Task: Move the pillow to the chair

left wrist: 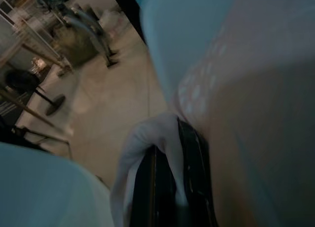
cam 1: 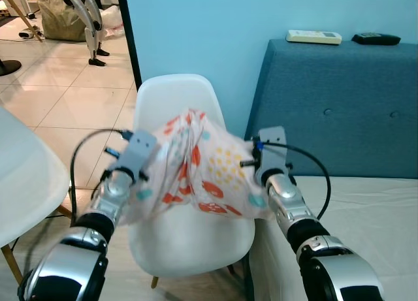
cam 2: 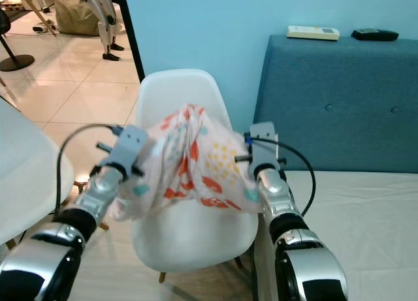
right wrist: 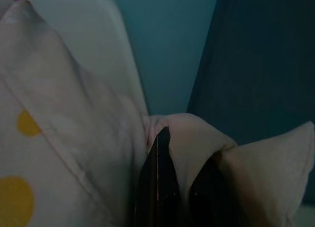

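Observation:
A white pillow [cam 1: 199, 170] with red, yellow and teal prints hangs bunched over the seat of a white shell chair [cam 1: 176, 92]. My left gripper [left wrist: 172, 187] is shut on the pillow's left edge, cloth pinched between its black fingers [left wrist: 194, 158]. On the pillow's right corner my right gripper [right wrist: 179, 187] is shut too, its fingers [right wrist: 158, 173] wrapped in fabric. Both arms reach forward, one on each side of the pillow, above the chair.
A blue headboard [cam 1: 339, 105] stands right of the chair, with a white remote [cam 1: 313, 36] and a black remote [cam 1: 375, 38] on top. The bed's white sheet [cam 1: 366, 216] lies at lower right. Another white chair [cam 1: 26, 177] is at left. Tiled floor [cam 1: 65, 98] extends beyond.

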